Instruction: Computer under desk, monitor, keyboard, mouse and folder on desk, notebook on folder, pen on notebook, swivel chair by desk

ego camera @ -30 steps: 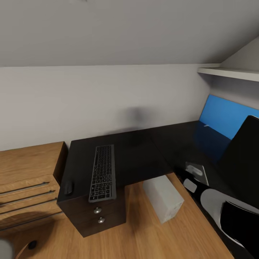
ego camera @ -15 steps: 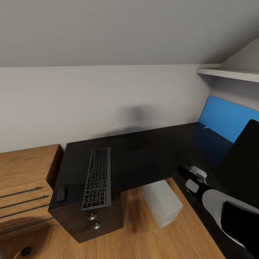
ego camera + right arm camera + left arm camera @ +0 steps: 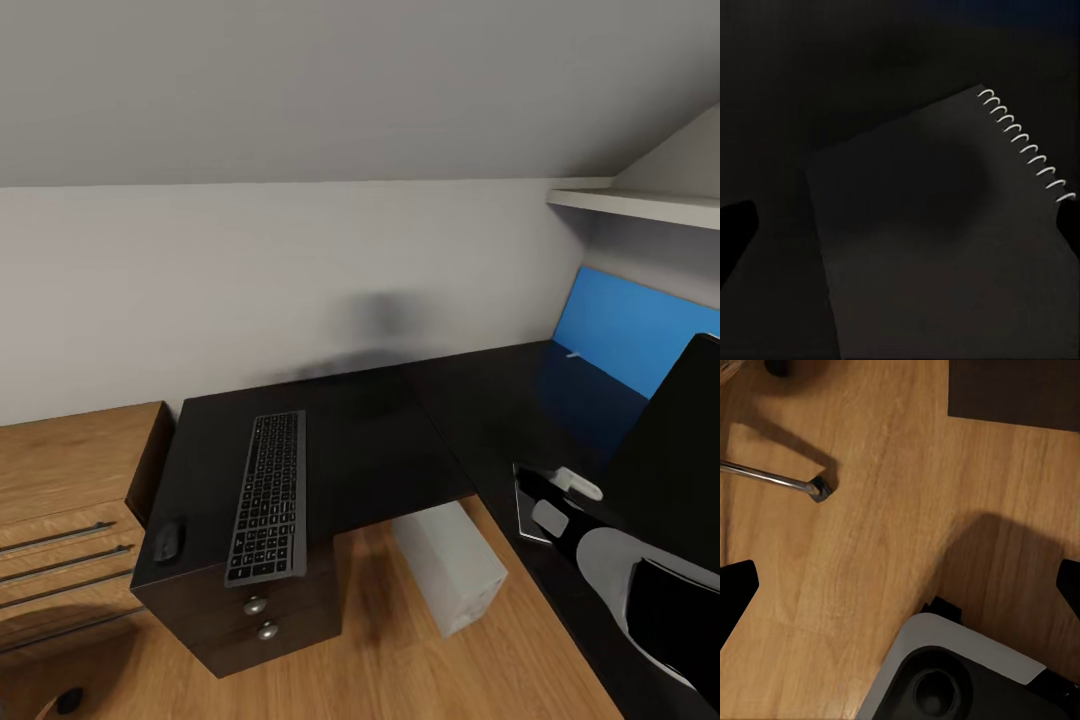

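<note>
Your right claw [image 3: 565, 490] hangs over the near-right stretch of the black worktop [image 3: 380, 440], just above the notebook [image 3: 937, 247], which lies flat there beside the dark monitor [image 3: 675, 440]. In the right wrist view the notebook's pale spiral binding runs along one edge, and the claw's two fingertips sit far apart at the picture's sides, so the claw is spread and pinching nothing. Your left claw [image 3: 900, 585] is likewise spread, pointing down at the wooden floor [image 3: 870, 547], where a chrome chair leg [image 3: 772, 478] shows. The keyboard [image 3: 268, 495] lies on the worktop's left wing, with the mouse [image 3: 167, 541] just beside it near the edge. The computer [image 3: 450, 565] stands on the floor under the worktop.
</note>
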